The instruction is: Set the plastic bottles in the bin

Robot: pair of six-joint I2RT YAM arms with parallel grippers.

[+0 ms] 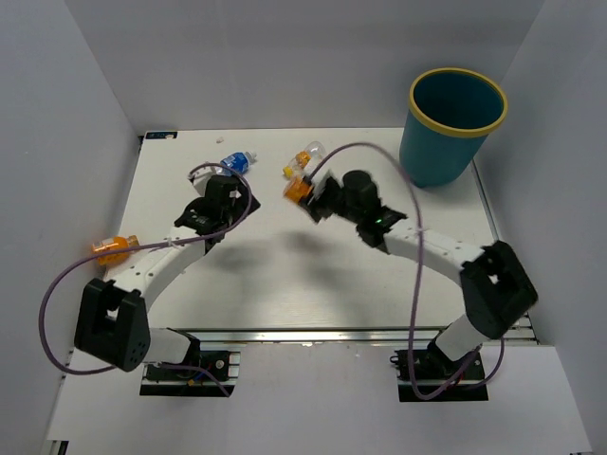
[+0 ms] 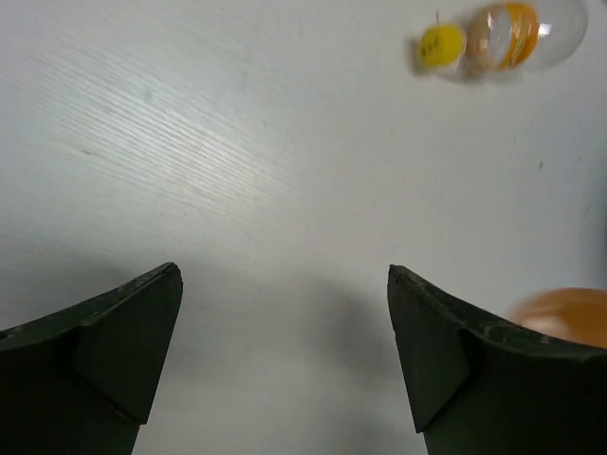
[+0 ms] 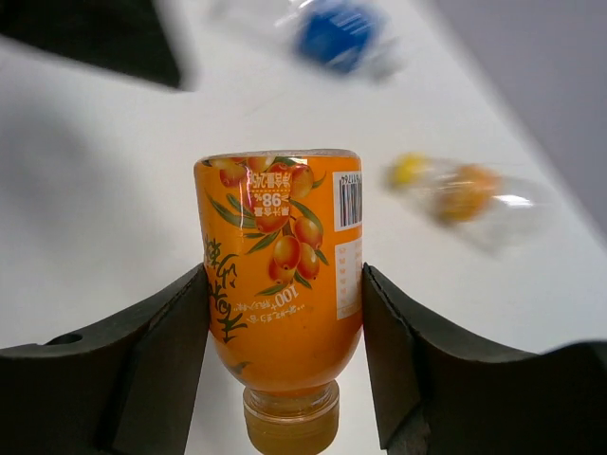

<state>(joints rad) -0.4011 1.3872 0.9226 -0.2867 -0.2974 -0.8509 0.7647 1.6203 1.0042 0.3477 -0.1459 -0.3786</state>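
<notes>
The overhead view takes in the whole desk (image 1: pixel 285 275). The teal bin (image 1: pixel 455 123) with its yellow rim stands at the upper right of the frame, well apart from every bottle. The right end effector (image 1: pixel 308 197) sits near the centre, clenched on an orange bottle (image 1: pixel 297 188). Just above it lies a yellow-capped clear bottle (image 1: pixel 305 158). A blue-labelled bottle (image 1: pixel 235 162) lies to the left, near the left end effector (image 1: pixel 220 194). A second orange bottle (image 1: pixel 114 248) rests at the far left edge of the desk, and neither wrist camera shows it.

The right wrist view confirms the grip. The two dark fingers (image 3: pixel 152 351) press both sides of the orange bottle (image 3: pixel 280 246), whose cap end points toward the camera and whose fruit label can be read. Behind it are blurred shapes of the blue-labelled bottle (image 3: pixel 337 33) at the top and the yellow-capped clear bottle (image 3: pixel 465 194) at the right.

The left wrist view shows what the overhead view cannot settle. The left end effector (image 2: pixel 285 284) is spread wide with only bare desk (image 2: pixel 237 142) between its fingers. The yellow-capped clear bottle (image 2: pixel 498 36) lies in the upper right corner. The bin appears in the overhead view only.
</notes>
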